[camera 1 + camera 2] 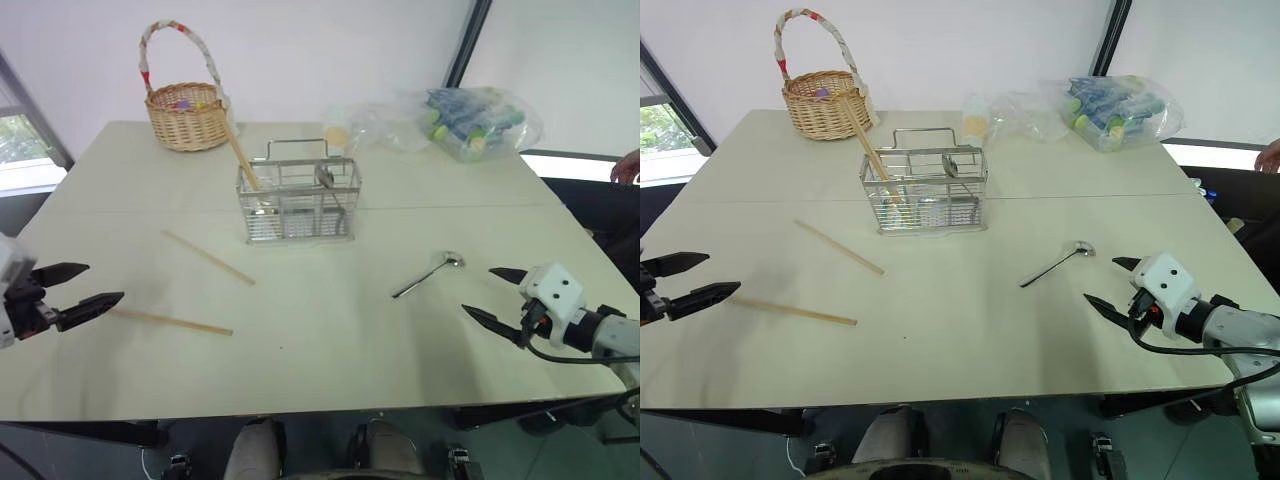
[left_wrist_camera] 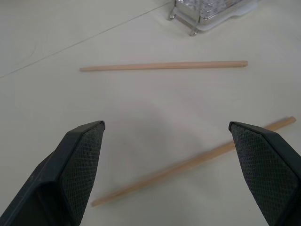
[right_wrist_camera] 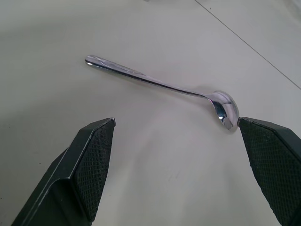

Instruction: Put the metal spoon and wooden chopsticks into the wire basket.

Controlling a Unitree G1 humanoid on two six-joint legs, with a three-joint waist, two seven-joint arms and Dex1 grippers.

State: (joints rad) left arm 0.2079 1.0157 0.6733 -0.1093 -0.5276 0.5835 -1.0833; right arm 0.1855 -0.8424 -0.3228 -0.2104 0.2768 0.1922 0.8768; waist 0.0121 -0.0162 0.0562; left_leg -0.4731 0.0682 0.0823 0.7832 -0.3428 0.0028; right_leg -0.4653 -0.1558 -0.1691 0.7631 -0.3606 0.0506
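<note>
Steel spoon, the metal spoon (image 1: 428, 273), lies on the worktop (image 1: 330, 340) ahead of the wide, empty right claw (image 1: 496, 293). Two wooden chopsticks (image 1: 208, 256) lie flat near the equally wide left claw (image 1: 78, 289); two more lean in the wire basket (image 1: 298, 200). Picking up looks like the step in hand: each claw must descend and close.

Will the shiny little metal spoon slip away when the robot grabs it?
Probably a bit. The small shiny silver metal spoon looks smooth and thin, lying flat on the pale table, so it may slide or pivot. It looks stiff and unlikely to bend.
</note>
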